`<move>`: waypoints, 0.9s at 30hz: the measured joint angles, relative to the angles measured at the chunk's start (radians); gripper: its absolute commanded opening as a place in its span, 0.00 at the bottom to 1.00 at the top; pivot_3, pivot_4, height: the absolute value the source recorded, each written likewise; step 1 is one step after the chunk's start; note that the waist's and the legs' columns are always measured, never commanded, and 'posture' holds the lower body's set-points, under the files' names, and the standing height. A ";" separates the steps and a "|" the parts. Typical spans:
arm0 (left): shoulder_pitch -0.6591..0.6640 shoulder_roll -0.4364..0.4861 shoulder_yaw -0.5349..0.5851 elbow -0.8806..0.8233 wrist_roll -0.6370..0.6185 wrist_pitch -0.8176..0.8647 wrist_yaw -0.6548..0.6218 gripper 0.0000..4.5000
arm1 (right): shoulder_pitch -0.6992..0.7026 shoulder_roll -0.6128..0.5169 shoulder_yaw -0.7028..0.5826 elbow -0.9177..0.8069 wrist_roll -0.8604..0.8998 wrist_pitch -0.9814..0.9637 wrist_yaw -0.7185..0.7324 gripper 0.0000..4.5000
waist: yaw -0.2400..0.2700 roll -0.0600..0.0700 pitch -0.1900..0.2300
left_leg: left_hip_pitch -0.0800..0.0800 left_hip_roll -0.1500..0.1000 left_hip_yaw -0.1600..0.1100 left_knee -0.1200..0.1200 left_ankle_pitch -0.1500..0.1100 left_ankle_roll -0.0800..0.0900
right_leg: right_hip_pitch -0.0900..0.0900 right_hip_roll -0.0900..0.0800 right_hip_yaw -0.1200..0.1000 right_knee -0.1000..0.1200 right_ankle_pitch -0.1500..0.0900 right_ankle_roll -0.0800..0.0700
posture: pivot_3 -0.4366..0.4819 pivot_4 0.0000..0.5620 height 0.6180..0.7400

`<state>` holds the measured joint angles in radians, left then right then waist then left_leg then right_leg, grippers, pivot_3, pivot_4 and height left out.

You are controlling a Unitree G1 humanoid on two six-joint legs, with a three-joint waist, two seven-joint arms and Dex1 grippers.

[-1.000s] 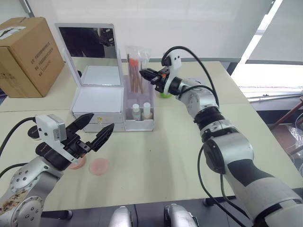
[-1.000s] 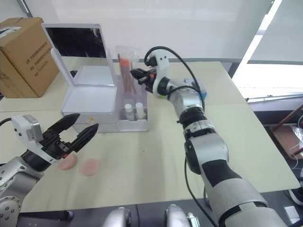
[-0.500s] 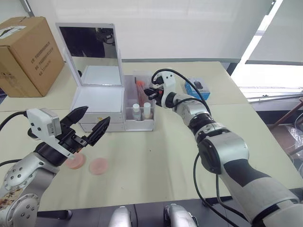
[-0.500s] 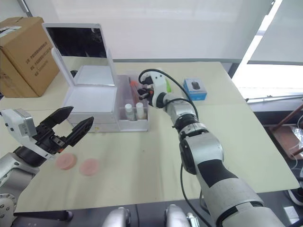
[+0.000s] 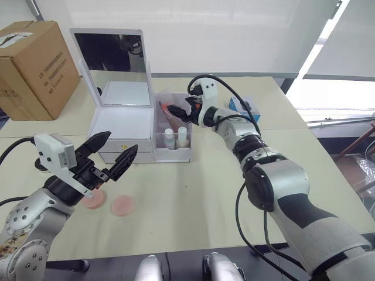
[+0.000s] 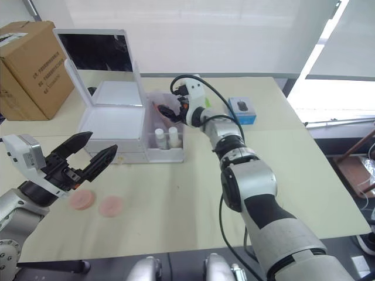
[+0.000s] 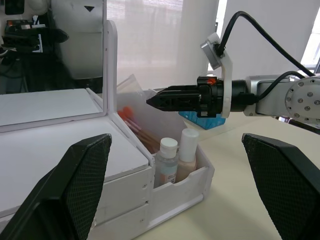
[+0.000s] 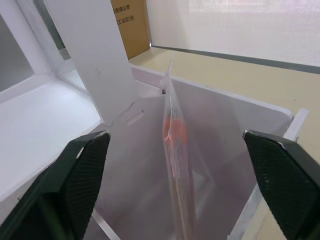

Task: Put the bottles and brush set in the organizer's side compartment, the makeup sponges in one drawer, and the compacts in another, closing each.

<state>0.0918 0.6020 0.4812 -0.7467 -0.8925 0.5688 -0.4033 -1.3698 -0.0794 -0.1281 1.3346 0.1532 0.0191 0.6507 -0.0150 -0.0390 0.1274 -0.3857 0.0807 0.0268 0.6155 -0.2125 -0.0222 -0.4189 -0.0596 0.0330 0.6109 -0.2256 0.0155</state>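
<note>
Backing off: right hand [image 5: 177,107] now released, fingers spread, up from side compartment [image 5: 173,153] at frame centre. Brush set [image 7: 134,125] dropped in behind two bottles [image 5: 175,137]. Left hand [image 5: 111,158] open above sponges [image 5: 122,205], lower left; sponges next.

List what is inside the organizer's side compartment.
Two bottles stand at the front of the side compartment. Behind them the bagged brush set leans tilted. The compartment's floor is hidden by these.

Two bottles [image 5: 175,137] stand at the front of the organizer's [image 5: 123,126] side compartment [image 5: 172,153], the brush set [image 5: 168,112] behind them. Two makeup sponges [image 5: 108,202] lie on the table [image 5: 193,199] before the organizer.
</note>
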 measured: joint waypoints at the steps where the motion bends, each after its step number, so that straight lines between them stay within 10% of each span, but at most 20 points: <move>1: -0.001 0.000 0.000 0.001 0.000 0.000 -0.001 1.00 | 0.000 -0.006 0.000 0.000 -0.006 0.000 0.006 0.99 | 0.000 0.000 0.000 | 0.000 0.000 0.000 0.000 0.000 0.000 | 0.000 0.000 0.000 0.000 0.000 0.000 | 0.48 0.27 0.91; 4: 0.000 0.001 0.000 0.008 0.000 0.000 -0.002 1.00 | -0.003 -0.019 0.000 -0.010 -0.014 0.000 0.028 0.99 | -0.003 0.000 0.000 | 0.000 0.000 0.000 0.000 0.000 0.000 | 0.000 0.000 0.000 0.000 0.000 0.000 | 0.48 0.27 0.91; 17: 0.004 0.001 -0.008 0.017 0.000 0.001 -0.002 1.00 | -0.052 0.044 0.046 -0.028 -0.088 0.016 0.061 0.03 | -0.003 0.000 0.000 | 0.000 0.000 0.000 -0.001 0.000 0.000 | 0.000 0.001 0.001 0.000 0.000 0.000 | 0.48 0.27 0.91; 27: 0.026 0.001 -0.008 0.017 0.000 0.002 0.000 1.00 | -0.059 0.057 0.063 0.021 -0.168 0.118 -0.176 0.01 | -0.004 0.000 0.000 | 0.000 0.000 0.000 -0.001 0.000 0.000 | -0.001 0.001 0.001 0.000 0.000 0.000 | 0.48 0.27 0.91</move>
<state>0.1176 0.6032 0.4728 -0.7301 -0.8928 0.5708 -0.4033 -1.4290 -0.0226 -0.0654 1.3553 -0.0147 0.1368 0.4749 -0.0187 -0.0390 0.1274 -0.3854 0.0808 0.0269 0.6149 -0.2125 -0.0222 -0.4197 -0.0589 0.0339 0.6111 -0.2256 0.0150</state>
